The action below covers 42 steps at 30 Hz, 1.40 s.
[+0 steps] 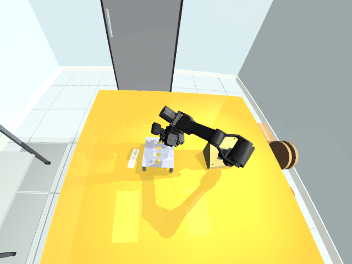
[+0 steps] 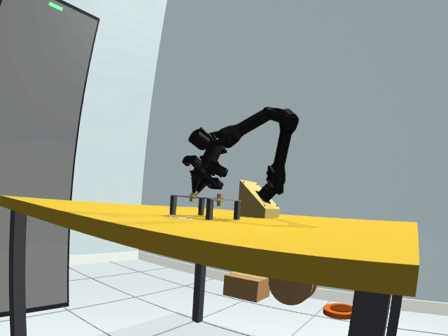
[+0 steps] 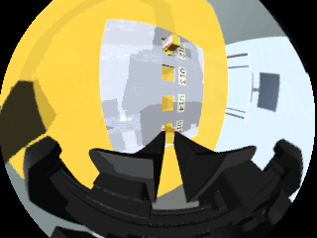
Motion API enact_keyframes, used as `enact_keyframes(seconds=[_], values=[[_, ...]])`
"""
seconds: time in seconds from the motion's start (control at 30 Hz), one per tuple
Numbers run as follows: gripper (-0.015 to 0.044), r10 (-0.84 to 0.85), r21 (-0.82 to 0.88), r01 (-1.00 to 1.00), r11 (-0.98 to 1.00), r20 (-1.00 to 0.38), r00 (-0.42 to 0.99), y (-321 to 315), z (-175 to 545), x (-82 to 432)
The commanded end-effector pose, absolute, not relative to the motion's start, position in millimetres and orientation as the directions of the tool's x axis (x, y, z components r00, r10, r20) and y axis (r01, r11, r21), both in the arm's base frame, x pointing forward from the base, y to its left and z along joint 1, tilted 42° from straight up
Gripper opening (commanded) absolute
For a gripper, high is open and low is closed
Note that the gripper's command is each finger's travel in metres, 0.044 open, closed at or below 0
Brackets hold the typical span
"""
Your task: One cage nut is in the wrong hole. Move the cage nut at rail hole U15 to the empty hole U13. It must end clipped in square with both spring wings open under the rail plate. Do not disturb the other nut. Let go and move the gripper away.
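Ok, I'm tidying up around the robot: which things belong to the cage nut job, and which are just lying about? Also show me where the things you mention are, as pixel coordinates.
Job:
- gripped nut at U15 [image 2: 193, 196] [image 3: 169, 127]
- rail plate [image 1: 168, 159] [image 3: 134, 74]
- empty hole U13 [image 3: 167, 73]
- end effector [image 2: 194, 192] [image 3: 169, 133]

Lying about:
- cardboard box [image 2: 240, 288]
- orange ring [image 2: 327, 311]

A yellow table beneath the four-legged rail plate, a white label strip just beside it.
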<state>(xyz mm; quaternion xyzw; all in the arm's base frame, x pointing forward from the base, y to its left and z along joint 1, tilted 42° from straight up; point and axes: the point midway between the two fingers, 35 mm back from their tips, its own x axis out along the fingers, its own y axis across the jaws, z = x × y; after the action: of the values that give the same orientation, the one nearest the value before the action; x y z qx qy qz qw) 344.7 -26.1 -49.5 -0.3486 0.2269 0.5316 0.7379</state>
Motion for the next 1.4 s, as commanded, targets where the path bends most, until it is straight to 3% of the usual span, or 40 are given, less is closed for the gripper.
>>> enact_keyframes(seconds=[0.0,1.37], values=[[0.0031,0.625,-0.273,-0.944,0.187,-0.708,0.328,-26.3,-50.1,344.6],[0.0031,0.631,-0.251,-0.954,0.167,-0.716,0.299,-27.2,-50.0,348.5]])
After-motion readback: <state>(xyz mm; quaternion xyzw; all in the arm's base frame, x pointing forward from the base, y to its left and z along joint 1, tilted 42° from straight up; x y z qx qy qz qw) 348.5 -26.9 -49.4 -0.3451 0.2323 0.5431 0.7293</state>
